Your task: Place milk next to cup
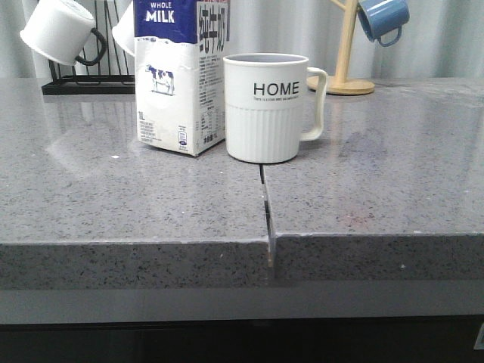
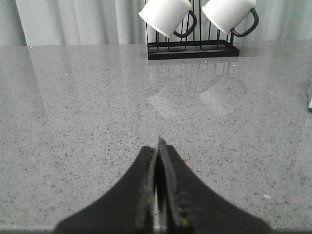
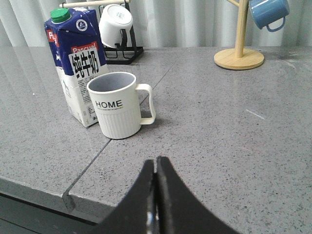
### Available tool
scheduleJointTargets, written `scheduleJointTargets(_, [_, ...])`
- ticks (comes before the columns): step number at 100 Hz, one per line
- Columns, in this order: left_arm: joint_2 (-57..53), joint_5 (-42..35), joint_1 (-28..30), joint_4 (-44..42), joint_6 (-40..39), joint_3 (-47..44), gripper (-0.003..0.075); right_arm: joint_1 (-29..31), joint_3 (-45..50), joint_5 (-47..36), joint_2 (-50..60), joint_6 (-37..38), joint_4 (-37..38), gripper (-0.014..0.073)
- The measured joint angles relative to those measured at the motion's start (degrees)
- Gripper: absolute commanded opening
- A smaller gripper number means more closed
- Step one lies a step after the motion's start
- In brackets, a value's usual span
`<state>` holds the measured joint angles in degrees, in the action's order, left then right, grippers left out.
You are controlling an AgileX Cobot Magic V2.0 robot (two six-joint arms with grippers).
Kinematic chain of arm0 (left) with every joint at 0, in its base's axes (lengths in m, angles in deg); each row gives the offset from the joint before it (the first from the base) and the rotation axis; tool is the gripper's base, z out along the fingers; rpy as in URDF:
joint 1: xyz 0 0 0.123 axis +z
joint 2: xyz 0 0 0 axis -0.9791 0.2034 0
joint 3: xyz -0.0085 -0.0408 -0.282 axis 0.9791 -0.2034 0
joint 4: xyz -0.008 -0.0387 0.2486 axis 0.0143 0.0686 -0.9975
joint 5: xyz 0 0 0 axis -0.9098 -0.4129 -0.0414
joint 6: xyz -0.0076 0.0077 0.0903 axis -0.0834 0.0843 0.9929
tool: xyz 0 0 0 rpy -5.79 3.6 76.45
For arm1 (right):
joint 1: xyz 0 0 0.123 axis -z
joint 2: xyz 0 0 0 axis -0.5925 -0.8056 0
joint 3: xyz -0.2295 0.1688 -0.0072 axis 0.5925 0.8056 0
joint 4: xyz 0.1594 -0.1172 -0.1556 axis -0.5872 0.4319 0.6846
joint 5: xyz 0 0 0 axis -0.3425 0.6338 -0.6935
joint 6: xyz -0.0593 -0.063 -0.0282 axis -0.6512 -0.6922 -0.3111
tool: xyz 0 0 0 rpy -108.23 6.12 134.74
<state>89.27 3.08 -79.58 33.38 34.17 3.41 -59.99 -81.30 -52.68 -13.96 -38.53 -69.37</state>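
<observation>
The milk, a tall white carton with a dark blue top and a cow picture, stands upright on the grey counter. Right beside it, on its right in the front view, stands the cup, a white ribbed mug lettered "HOME" with its handle pointing right. They are close together; whether they touch I cannot tell. My left gripper is shut with nothing in it, over bare counter. My right gripper is shut and empty, near the counter's front edge, short of the cup. Neither gripper shows in the front view.
A black wire rack with small white mugs stands at the back left. A wooden mug tree with a blue mug stands at the back right. A seam splits the counter near the cup.
</observation>
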Motion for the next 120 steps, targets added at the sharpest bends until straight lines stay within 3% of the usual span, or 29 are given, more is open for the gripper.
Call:
scheduleJointTargets(19, [-0.19, -4.19, 0.00, 1.06, -0.22, -3.19, -0.0021, 0.00, 0.00, 0.07, 0.09, 0.00, -0.03, -0.0070])
scheduleJointTargets(120, [-0.19, -4.40, 0.00, 1.66, -0.12, -3.19, -0.0021, 0.00, 0.00, 0.20, 0.09, 0.00, -0.03, -0.0070])
